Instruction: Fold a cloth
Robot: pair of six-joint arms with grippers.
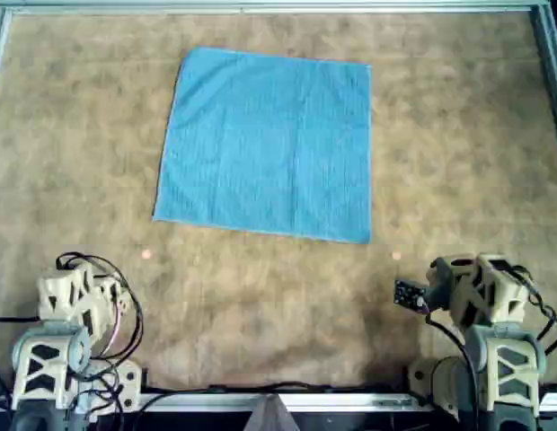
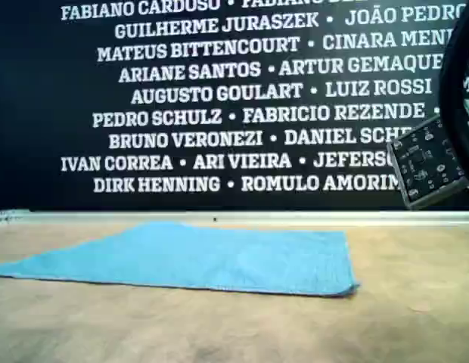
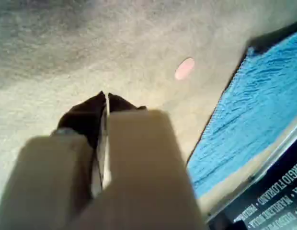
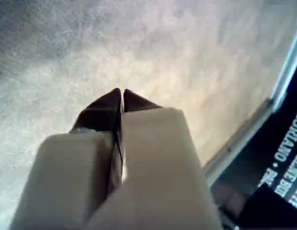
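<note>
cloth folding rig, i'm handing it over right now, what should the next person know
Left tool: shut, empty, parked over bare table near the overhead view's bottom left.
Right tool: shut, empty, parked near the overhead view's bottom right.
Cloth: light blue, spread flat and unfolded in the upper middle of the table in the overhead view, clear of both tools.
Done: nothing, no fold yet.
Left: open a tool, pick up an edge or corner, fold the cloth over.
</note>
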